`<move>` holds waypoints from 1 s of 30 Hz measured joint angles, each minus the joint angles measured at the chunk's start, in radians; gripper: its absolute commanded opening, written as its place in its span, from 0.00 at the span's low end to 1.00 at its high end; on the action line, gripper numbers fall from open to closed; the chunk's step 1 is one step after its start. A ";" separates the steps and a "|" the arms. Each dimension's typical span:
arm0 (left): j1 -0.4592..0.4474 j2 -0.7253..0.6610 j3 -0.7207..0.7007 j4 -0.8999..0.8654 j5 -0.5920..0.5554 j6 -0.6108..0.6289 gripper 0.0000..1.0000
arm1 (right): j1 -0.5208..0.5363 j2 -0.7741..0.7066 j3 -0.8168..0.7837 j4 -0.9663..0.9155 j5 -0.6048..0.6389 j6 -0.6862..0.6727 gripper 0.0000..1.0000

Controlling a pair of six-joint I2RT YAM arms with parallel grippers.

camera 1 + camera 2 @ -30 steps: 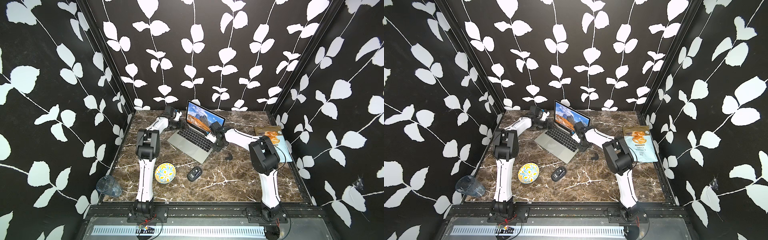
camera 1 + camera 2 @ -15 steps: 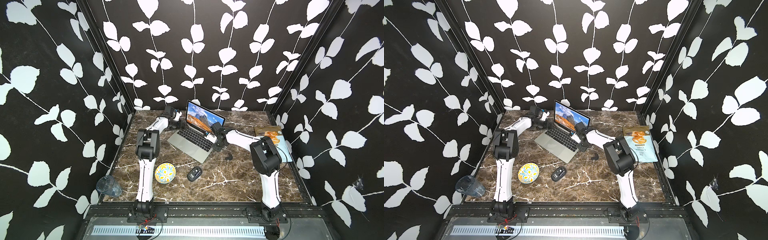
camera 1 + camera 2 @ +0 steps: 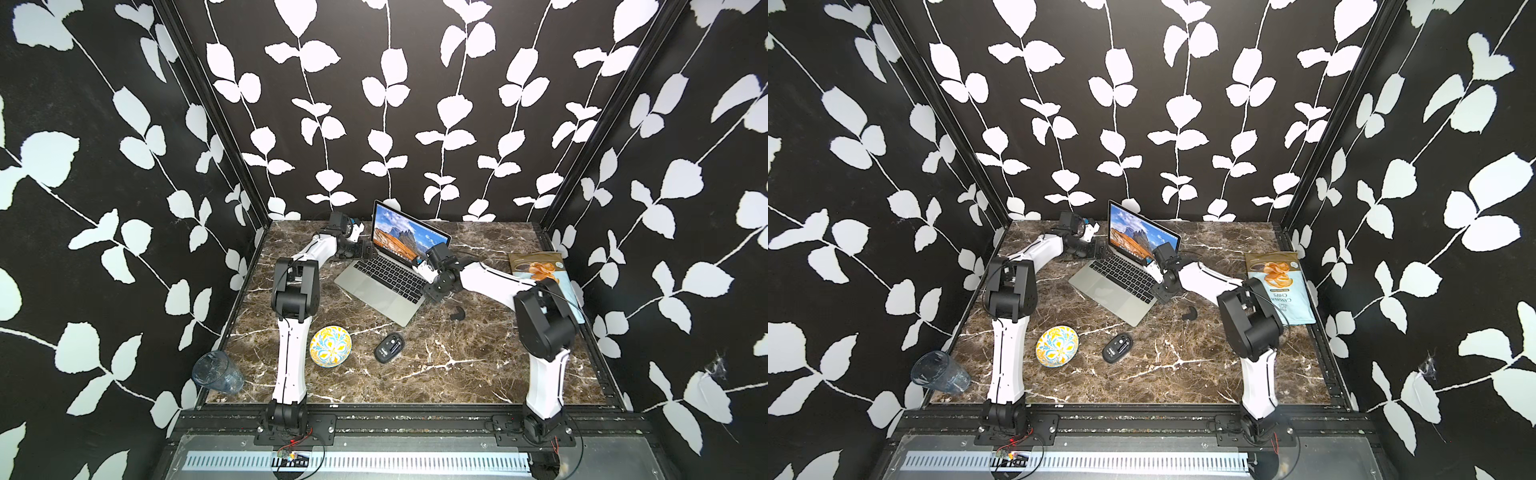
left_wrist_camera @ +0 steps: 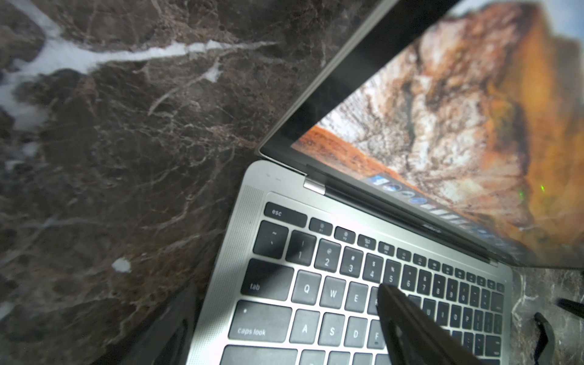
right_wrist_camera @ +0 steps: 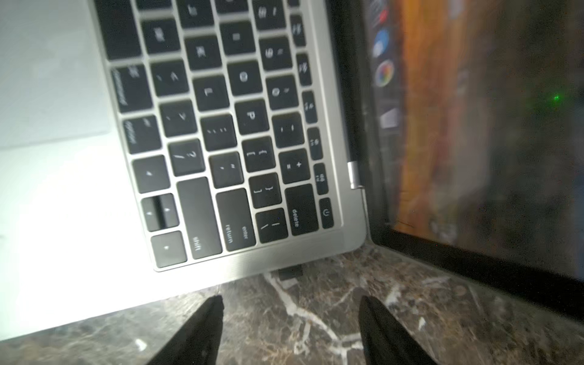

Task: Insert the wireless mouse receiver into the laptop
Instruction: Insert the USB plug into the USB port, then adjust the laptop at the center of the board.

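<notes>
A clear cup (image 3: 218,372) leans at the front left corner of the table (image 3: 478,374), and only its own see-through wall shows. Right of it sits a yellow and blue painted bowl (image 3: 330,345); which way up it is cannot be told. The left claw (image 4: 286,286) stands apart, straddling the edge of the laptop (image 3: 386,286) by the tab key. A black mouse (image 3: 389,347) lies in front. The laptop is open at mid-table. The receiver (image 5: 290,271) pokes from its side edge. The right claw (image 5: 290,300) is apart just short of it, holding nothing. A chip bag (image 3: 540,270) lies far right, its contents hidden.
</notes>
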State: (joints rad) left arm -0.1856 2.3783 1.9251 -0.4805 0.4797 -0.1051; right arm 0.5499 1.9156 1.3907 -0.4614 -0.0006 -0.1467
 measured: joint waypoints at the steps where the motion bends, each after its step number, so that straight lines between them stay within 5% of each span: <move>1: 0.000 -0.001 -0.002 0.002 0.000 0.000 0.94 | 0.001 -0.030 -0.011 0.007 0.000 0.048 0.69; 12: 0.000 -0.005 -0.011 0.012 0.000 -0.007 0.94 | 0.000 -0.075 -0.192 0.182 -0.047 0.640 0.60; 30: 0.000 -0.008 -0.023 0.024 0.003 -0.010 0.93 | -0.016 0.076 -0.126 0.311 -0.094 0.766 0.50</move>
State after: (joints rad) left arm -0.1852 2.3703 1.9026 -0.4564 0.4831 -0.1154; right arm 0.5335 1.9919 1.2644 -0.1501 -0.0944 0.6197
